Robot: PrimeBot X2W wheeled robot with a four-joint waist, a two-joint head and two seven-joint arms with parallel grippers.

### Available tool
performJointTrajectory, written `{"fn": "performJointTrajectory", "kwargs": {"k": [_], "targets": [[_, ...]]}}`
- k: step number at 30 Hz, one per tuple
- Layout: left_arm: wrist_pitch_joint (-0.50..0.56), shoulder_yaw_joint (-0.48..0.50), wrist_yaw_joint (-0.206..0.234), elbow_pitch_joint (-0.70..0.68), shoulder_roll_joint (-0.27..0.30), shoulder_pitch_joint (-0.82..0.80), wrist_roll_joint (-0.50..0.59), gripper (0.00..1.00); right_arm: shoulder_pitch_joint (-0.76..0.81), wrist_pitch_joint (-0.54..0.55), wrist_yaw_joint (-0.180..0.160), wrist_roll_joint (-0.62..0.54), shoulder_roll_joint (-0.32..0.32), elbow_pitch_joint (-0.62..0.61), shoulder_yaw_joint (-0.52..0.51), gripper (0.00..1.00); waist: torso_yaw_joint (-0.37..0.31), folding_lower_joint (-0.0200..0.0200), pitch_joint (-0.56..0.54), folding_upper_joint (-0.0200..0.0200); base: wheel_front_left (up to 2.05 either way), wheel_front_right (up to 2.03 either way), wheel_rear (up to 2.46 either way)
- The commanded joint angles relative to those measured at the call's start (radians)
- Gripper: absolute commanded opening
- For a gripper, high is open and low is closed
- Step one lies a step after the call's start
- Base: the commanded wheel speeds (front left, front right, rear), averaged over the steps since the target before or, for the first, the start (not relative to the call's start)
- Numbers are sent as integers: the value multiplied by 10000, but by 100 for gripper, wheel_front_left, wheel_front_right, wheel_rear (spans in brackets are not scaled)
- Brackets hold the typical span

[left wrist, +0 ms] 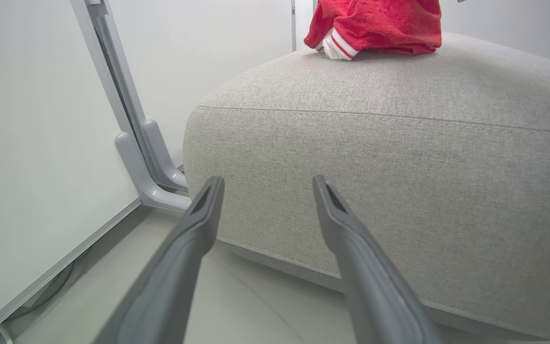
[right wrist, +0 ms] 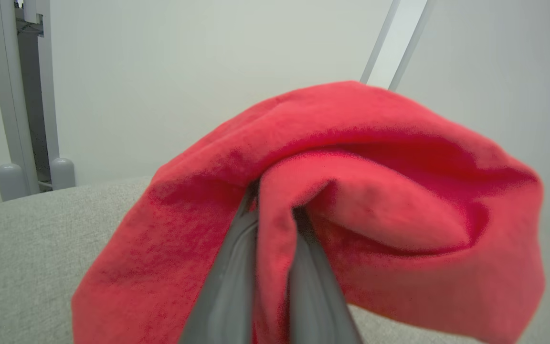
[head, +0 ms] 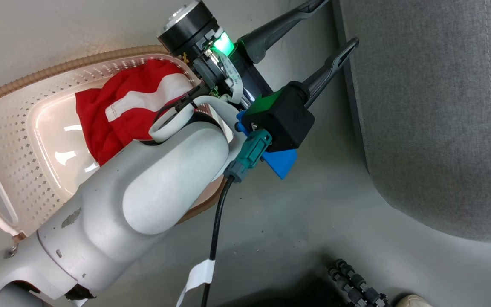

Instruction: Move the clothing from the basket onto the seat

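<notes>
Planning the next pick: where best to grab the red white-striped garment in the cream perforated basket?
Probably the bunched top fold of the red white-striped garment, pinched from above: it lies heaped on the cream perforated basket's floor, walls blocking sideways approach.

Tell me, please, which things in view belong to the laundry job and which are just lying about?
Belong to the job:
- striped red garment, lying in the basket
- white-cuffed red garment, held over the seat

Just lying about:
- black ribbed object on the floor
- pale shoe tip
- grey frame foot
</notes>
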Motion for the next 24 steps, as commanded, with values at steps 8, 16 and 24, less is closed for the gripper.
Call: {"fn": "performJointTrajectory", "kwargs": {"k": [8,16,24], "targets": [[-56,-31,95,-45,58,-221,-111,100,339,-6,1,-194,446,1033,51,0,132,-1,55,0,0,0,0],[-331,-80,203,214,-64,-52,-221,100,1205,-6,1,221,736,332,104,100,172,-1,-486,0,0,0,0],[-825,134,472,717,-279,580,-690,100,3370,-7,1,36,1505,-1052,218,100,118,-1,-1880,0,0,0,0]]}}
